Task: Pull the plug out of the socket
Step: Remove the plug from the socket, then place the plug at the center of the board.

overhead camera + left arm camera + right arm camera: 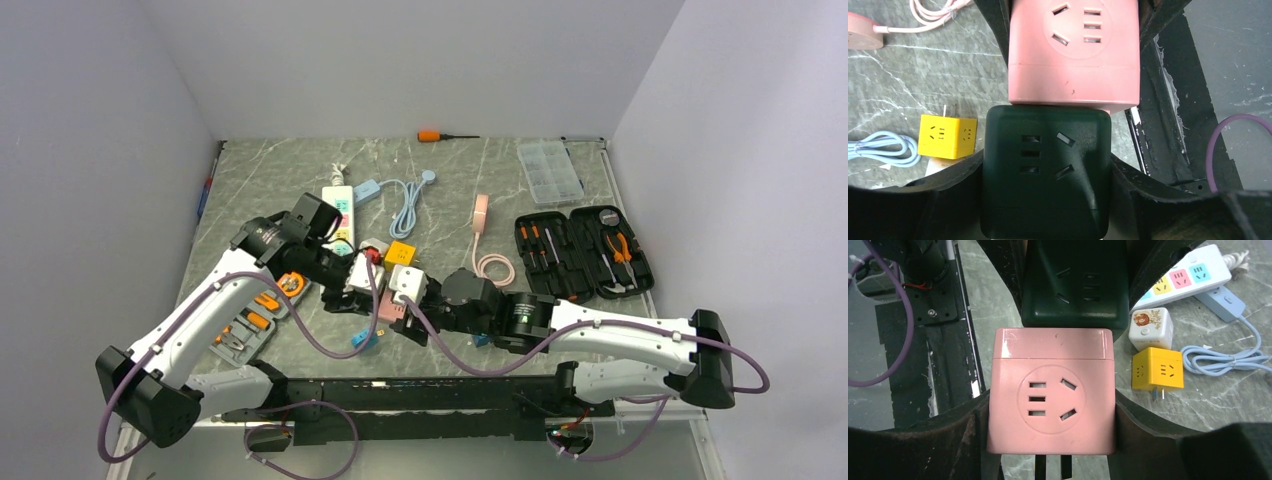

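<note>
My left gripper is shut on a dark green cube adapter, its fingers pressing both sides. My right gripper is shut on a pink cube adapter, whose two dark prongs point back toward its wrist. The two cubes are pressed face to face above the table's front middle, with the pink one showing in the top view. A long white power strip with pastel outlets lies behind them. Its outlets in view hold no plug, and my left arm hides the rest.
A yellow cube adapter and a white cube with a sticker lie near the strip. A light-blue strip with a coiled cord is close by. At the right are an open tool case, a clear box and a pink cable. A tool tray sits at the left.
</note>
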`<state>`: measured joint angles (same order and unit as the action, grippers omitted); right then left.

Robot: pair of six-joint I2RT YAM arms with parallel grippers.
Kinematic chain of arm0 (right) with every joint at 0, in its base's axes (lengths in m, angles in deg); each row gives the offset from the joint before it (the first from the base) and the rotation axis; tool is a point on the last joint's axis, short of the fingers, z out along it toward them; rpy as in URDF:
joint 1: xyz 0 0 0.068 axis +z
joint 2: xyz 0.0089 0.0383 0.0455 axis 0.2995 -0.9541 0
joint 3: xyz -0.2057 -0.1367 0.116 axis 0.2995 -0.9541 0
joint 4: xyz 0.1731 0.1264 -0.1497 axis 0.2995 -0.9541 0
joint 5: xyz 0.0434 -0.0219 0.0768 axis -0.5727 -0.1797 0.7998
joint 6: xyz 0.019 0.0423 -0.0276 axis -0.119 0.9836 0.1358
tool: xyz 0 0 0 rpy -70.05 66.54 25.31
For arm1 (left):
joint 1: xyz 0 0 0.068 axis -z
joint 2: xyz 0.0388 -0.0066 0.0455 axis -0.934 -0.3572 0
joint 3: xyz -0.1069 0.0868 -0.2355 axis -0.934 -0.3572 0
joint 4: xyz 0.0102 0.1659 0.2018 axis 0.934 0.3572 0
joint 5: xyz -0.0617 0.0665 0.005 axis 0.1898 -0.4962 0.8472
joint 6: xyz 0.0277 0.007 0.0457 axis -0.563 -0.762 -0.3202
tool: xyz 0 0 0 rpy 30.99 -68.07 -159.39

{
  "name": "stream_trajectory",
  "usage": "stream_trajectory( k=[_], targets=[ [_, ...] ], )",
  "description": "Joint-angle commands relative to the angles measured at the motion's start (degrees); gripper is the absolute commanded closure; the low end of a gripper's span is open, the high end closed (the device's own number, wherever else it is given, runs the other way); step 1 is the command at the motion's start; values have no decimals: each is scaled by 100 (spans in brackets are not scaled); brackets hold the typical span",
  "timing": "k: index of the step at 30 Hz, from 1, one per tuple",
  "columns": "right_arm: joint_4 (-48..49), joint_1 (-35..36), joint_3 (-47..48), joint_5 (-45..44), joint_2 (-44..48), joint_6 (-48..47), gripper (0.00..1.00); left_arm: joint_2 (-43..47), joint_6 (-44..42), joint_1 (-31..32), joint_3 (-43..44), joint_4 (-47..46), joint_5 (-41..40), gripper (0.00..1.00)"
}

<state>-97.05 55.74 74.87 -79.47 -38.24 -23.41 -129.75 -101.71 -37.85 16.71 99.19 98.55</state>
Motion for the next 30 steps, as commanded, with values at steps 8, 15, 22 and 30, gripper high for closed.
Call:
stream_trajectory(
  k=[8, 15, 22, 30],
  targets=[
    [-1246, 44, -337, -565, 1052, 465, 100, -293, -495, -997, 855, 992, -1567, 100],
    [-1105, 45, -567, -1223, 1142, 640, 100, -273, -194, -1121, 665, 619, -1365, 100],
    [-371, -989, -715, -1673, 631, 1542, 100, -428, 1010, -963, 402, -354, -601, 100],
    [95, -2002, -786, -1524, -245, 2417, 100, -712, 2183, 319, -385, -1769, -1672, 100]
  ],
)
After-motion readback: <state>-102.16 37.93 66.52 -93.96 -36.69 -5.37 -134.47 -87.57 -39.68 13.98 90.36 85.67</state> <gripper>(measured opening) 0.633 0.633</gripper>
